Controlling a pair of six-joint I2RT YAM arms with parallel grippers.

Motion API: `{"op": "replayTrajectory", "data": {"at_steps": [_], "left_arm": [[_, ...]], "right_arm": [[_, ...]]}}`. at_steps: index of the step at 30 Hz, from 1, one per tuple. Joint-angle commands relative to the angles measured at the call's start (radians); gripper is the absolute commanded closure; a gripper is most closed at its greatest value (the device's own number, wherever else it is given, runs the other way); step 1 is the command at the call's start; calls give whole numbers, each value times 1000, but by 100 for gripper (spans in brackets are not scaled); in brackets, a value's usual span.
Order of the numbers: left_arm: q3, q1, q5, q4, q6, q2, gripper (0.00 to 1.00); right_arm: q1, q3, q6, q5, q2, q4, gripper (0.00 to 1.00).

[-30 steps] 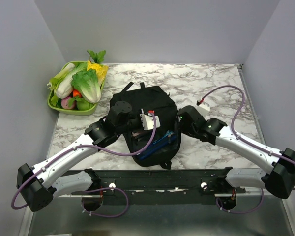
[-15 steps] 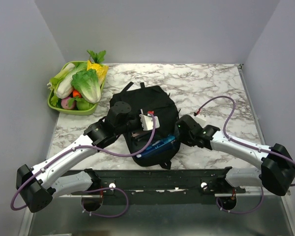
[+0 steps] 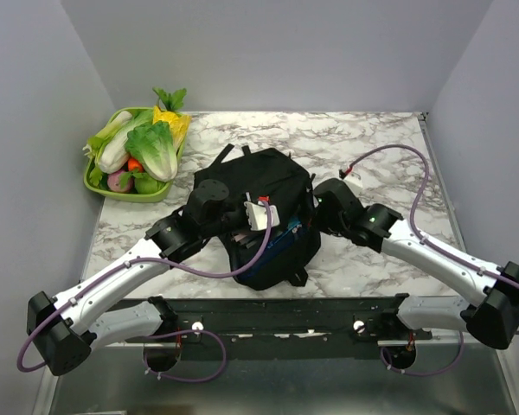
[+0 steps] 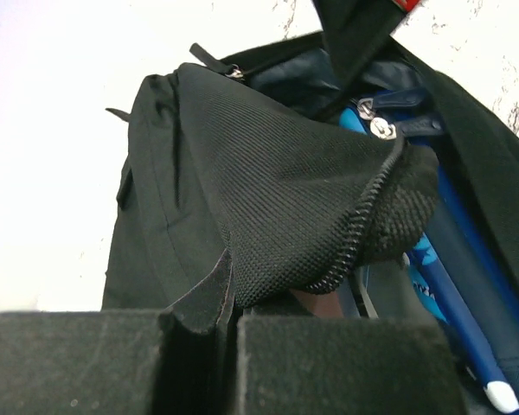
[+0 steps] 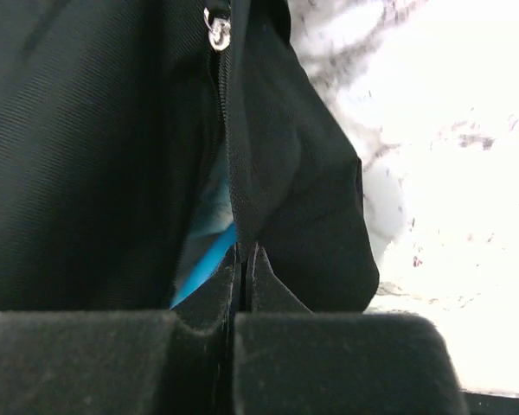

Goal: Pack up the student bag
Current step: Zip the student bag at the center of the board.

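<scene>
The student bag [image 3: 258,183], a floppy black backpack, lies mid-table with its opening held between both arms. My left gripper [image 4: 229,285] is shut on a black mesh flap [image 4: 285,190] of the bag's rim and holds it up; from above its fingers sit at the bag's middle. My right gripper [image 5: 242,259] is shut on the zipper edge [image 5: 242,156] at the bag's right side [image 3: 317,218]. A blue item [image 3: 277,242] lies inside the opening, its blue body [image 4: 454,294] showing beside a silver zipper pull [image 4: 379,127].
A green tray [image 3: 130,195] of toy vegetables stands at the back left. Grey walls close in the marble table [image 3: 381,147] on three sides. A black rail [image 3: 285,316] with both arm bases runs along the near edge.
My right gripper has closed on the bag's right edge and pulled it up and back. The bag's near end has bunched toward the centre. The left gripper has kept its hold.
</scene>
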Motion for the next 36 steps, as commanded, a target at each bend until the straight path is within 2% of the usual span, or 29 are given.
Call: {"op": "replayTrajectory", "data": {"at_steps": [1, 7, 12, 14, 15, 16, 18, 19, 22, 24, 29, 36], "left_arm": [[3, -10, 55, 89, 1, -40, 98], [-4, -10, 60, 89, 3, -42, 98], [-1, -10, 65, 72, -2, -42, 97], [2, -10, 55, 75, -2, -42, 97], [3, -10, 52, 78, -2, -42, 97], [3, -9, 46, 78, -2, -42, 97], [6, -10, 46, 72, -3, -43, 97], [8, -10, 49, 65, -5, -43, 97], [19, -10, 60, 39, -16, -45, 97], [20, -10, 66, 29, -23, -49, 97], [-1, -10, 65, 23, -40, -74, 97], [-58, -10, 77, -29, -85, -138, 95]], "right_arm": [[9, 142, -76, 58, -52, -74, 99], [12, 45, -10, -26, -34, -126, 99], [47, -83, 13, -100, -68, -76, 99], [53, -124, 8, -126, -83, -67, 92], [53, -126, 2, -123, -116, -74, 86], [53, -124, -16, -109, -137, -86, 69], [53, -97, -50, -33, -192, -99, 53], [49, -80, -96, -1, -236, -100, 40], [-37, -8, -170, 37, -250, -102, 28], [-98, 20, -185, 18, -230, -102, 27], [-157, 12, -167, -2, -134, -45, 27], [-218, -14, -124, 8, -13, 77, 32]]}}
